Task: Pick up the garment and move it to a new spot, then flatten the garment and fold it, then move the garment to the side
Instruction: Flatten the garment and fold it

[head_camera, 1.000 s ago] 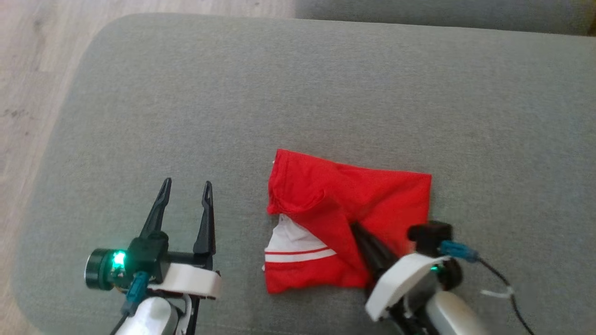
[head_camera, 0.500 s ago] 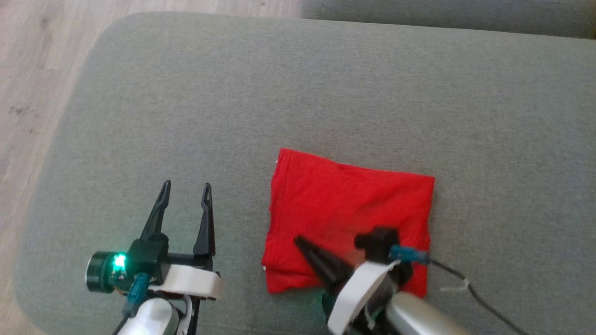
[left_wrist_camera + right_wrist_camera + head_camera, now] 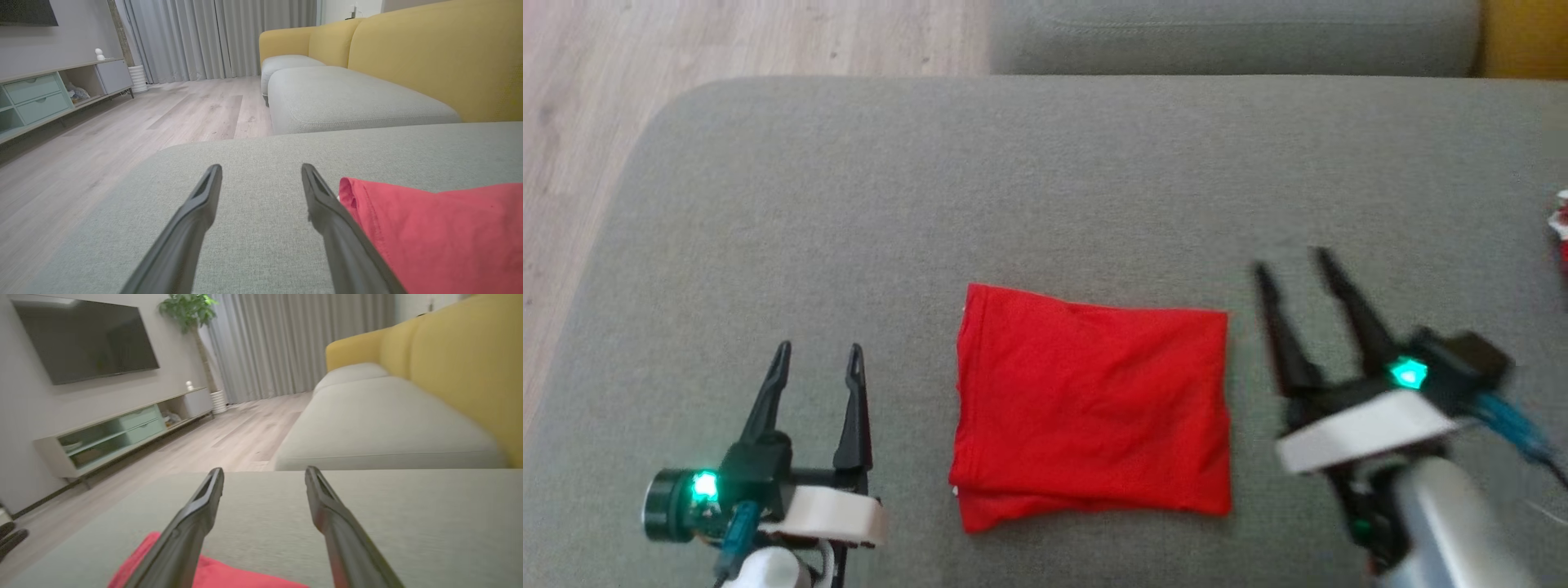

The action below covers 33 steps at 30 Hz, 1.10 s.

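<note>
right gripper (image 3: 1290, 263): fingers spread wide, nothing between them, just right of the garment (image 3: 1090, 404), apart from it. left gripper (image 3: 818, 349): fingers likewise apart and empty, near the garment's left edge, not touching. garment: red, folded into a flat rectangle, lying on the grey cushion (image 3: 1045, 180) toward its near side, between the two grippers. wooden floor (image 3: 727, 41) beyond the cushion's far-left corner. yellow sofa back (image 3: 1523, 37) to the far right.
</note>
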Available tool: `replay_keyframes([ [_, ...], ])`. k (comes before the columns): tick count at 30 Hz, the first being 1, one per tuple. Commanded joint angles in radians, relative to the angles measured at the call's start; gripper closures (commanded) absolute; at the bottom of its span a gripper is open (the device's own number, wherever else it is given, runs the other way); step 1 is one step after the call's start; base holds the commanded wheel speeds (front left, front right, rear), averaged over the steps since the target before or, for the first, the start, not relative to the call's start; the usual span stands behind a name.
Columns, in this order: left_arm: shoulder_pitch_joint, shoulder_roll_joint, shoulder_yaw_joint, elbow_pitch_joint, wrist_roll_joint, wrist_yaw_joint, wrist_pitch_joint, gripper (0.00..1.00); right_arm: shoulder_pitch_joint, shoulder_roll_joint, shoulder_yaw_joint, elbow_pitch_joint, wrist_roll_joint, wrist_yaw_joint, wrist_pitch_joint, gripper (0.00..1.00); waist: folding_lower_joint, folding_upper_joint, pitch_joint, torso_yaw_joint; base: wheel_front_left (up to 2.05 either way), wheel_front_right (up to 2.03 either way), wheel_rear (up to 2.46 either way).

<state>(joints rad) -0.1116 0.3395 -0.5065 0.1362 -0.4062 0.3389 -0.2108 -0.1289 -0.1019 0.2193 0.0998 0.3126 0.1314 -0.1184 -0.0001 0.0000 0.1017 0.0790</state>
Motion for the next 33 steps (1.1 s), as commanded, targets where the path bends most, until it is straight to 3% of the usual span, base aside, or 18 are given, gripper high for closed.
replay_keyframes([
  [1,-0.029,0.028,0.052,-0.039,-0.005,0.008,-0.001,0.00,0.005,0.014,-0.013,-0.063,-0.020,-0.001,0.013,0.00,0.0001,0.0000,-0.009,-0.011,0.00,0.00,0.00],
  [4,-0.020,0.037,0.066,-0.055,-0.011,0.013,-0.007,0.00,0.081,0.028,-0.124,-0.163,-0.061,-0.001,0.059,0.00,0.0001,0.0000,-0.019,-0.019,0.00,0.00,0.00],
  [8,-0.001,0.047,0.086,-0.059,-0.020,0.015,-0.022,0.00,0.169,0.041,-0.194,-0.260,-0.086,-0.001,0.109,0.00,0.0001,0.0000,-0.037,-0.024,0.00,0.00,0.00],
  [17,0.076,0.042,0.106,-0.037,-0.064,0.000,-0.037,0.00,0.312,0.051,-0.192,-0.366,-0.093,-0.001,0.182,0.00,0.0001,0.0000,-0.084,-0.024,0.00,0.00,0.00],
  [33,0.129,0.062,0.077,-0.025,-0.065,0.010,0.004,0.00,0.380,0.052,-0.202,-0.368,-0.064,-0.001,0.209,0.00,0.0001,0.0000,-0.120,-0.028,0.00,0.00,0.00],
])
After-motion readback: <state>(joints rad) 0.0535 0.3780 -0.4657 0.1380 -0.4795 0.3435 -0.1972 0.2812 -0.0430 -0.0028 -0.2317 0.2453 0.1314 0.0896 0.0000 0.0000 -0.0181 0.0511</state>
